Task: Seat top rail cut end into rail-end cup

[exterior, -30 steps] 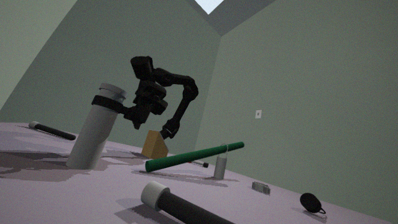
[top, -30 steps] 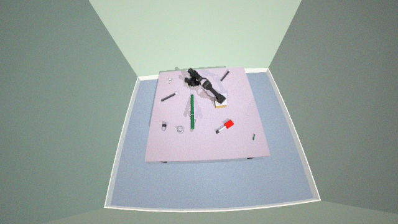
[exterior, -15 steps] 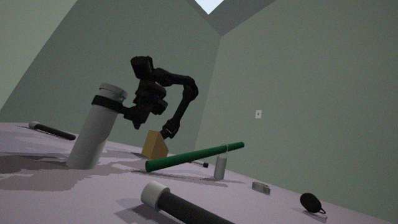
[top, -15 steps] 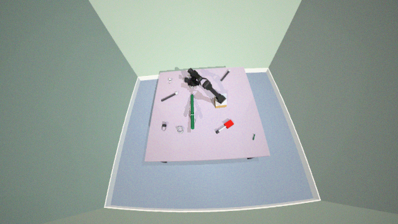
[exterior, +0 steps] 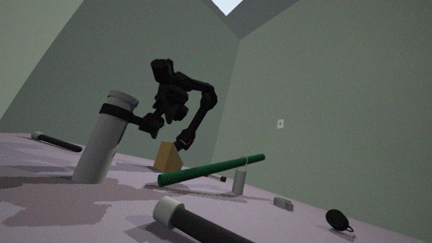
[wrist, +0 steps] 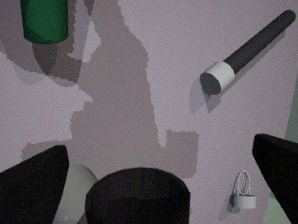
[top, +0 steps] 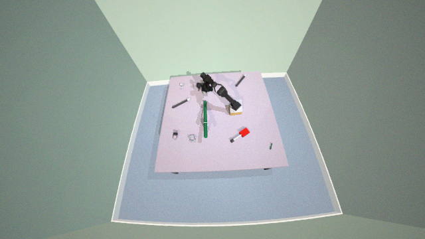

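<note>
Claw (top: 206, 89) (exterior: 161, 129) (wrist: 162, 149) wide, nothing gripped. It should back off straight from the cup (exterior: 148, 124) (wrist: 139, 197), sparing the band (exterior: 116, 112), then approach the rail (top: 205, 114) (exterior: 209, 169) (wrist: 45, 22).

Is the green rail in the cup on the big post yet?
No, it's out. The rail's near end slopes down, well below the band, with a gap between it and the post.

top: evenly lit, soft shadows | exterior: dim, grainy, broad shadows | wrist: dim, jagged-edged shadows

Green walls (top: 212, 36) (exterior: 320, 101), blue floor (top: 212, 196) (a skylight, perhaps).
</note>
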